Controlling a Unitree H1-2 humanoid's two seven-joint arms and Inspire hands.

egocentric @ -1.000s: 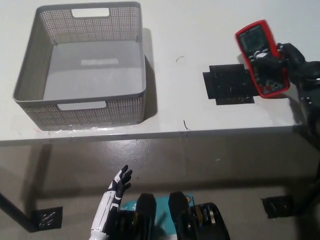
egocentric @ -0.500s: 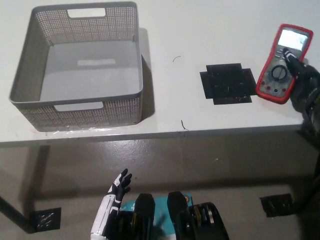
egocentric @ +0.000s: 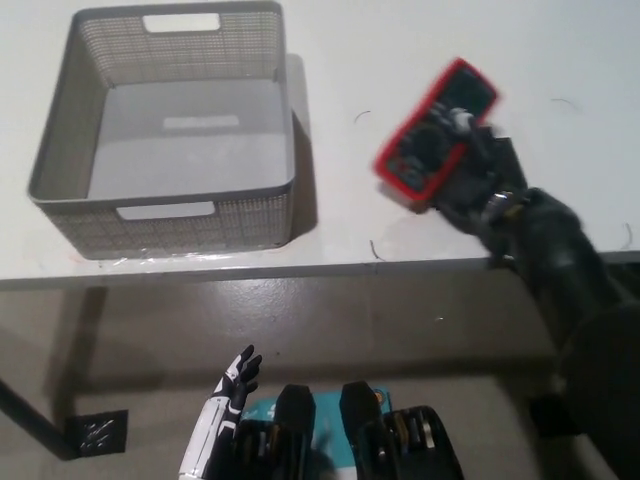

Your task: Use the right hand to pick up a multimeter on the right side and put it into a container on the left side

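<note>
My black right hand (egocentric: 478,178) is shut on a red multimeter (egocentric: 432,138), which is blurred and tilted above the white table (egocentric: 340,60), right of centre. The meter hangs well to the right of the grey perforated basket (egocentric: 60,140), which stands at the table's left and holds nothing. Below the table's front edge, at the lower left, my white left hand (egocentric: 234,380) rests with its fingers spread and nothing in it.
The table's front edge (egocentric: 300,270) runs across the middle of the view, with grey floor below it. A black mark (egocentric: 96,432) lies on the floor at the lower left.
My right hand has carried the multimeter leftward from the table's right edge, over where the black tape patch showed. The meter now tilts the other way. The left hand has stayed put.
</note>
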